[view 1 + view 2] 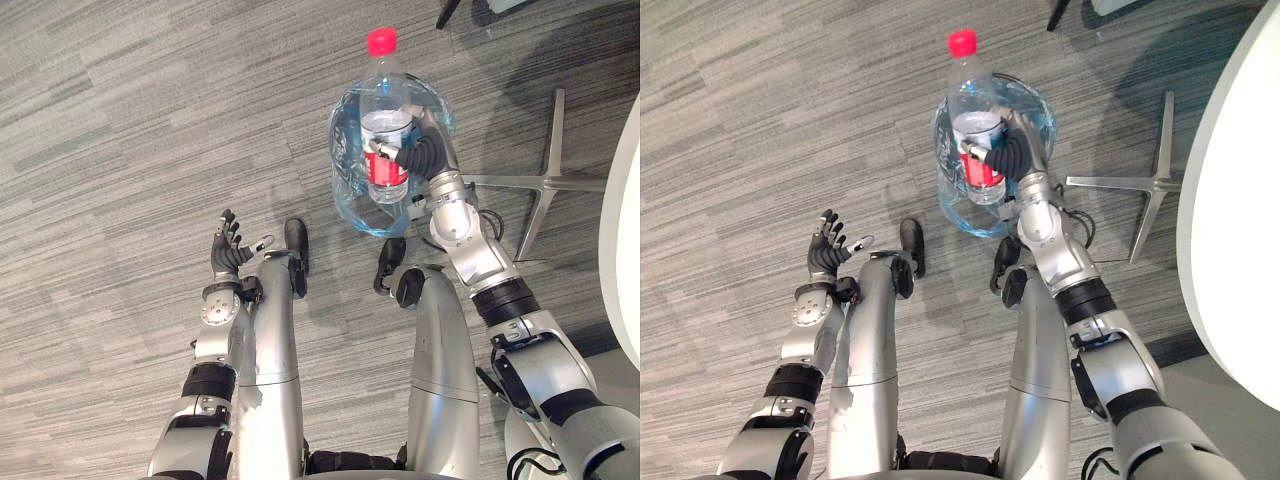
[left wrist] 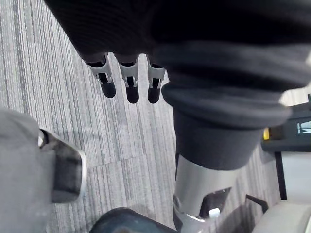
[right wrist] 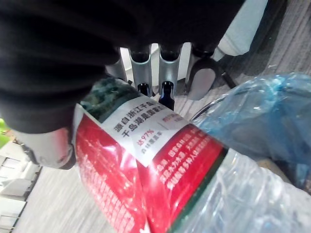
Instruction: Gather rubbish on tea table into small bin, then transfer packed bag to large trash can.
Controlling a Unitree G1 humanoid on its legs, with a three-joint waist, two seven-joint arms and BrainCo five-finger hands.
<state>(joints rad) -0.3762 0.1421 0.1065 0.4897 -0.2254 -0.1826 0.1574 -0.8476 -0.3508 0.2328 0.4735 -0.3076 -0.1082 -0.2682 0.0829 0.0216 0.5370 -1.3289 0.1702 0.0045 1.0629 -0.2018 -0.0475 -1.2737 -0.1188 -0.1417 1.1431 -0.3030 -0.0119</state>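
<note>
A clear plastic bottle (image 1: 383, 120) with a red cap and red label stands upright over the small bin (image 1: 350, 190), which is lined with a blue plastic bag (image 3: 262, 107). My right hand (image 1: 420, 155) is shut round the bottle's labelled middle, above the bin's opening; the wrist view shows its fingers (image 3: 167, 73) curled over the label (image 3: 146, 165). My left hand (image 1: 228, 250) hangs over the carpet to the left of the bin, fingers (image 2: 129, 80) straight and holding nothing.
A white round table edge (image 1: 1230, 230) curves in at the right. A silver star-shaped chair base (image 1: 548, 180) lies on the grey striped carpet just right of the bin. Open carpet spreads to the left and far side.
</note>
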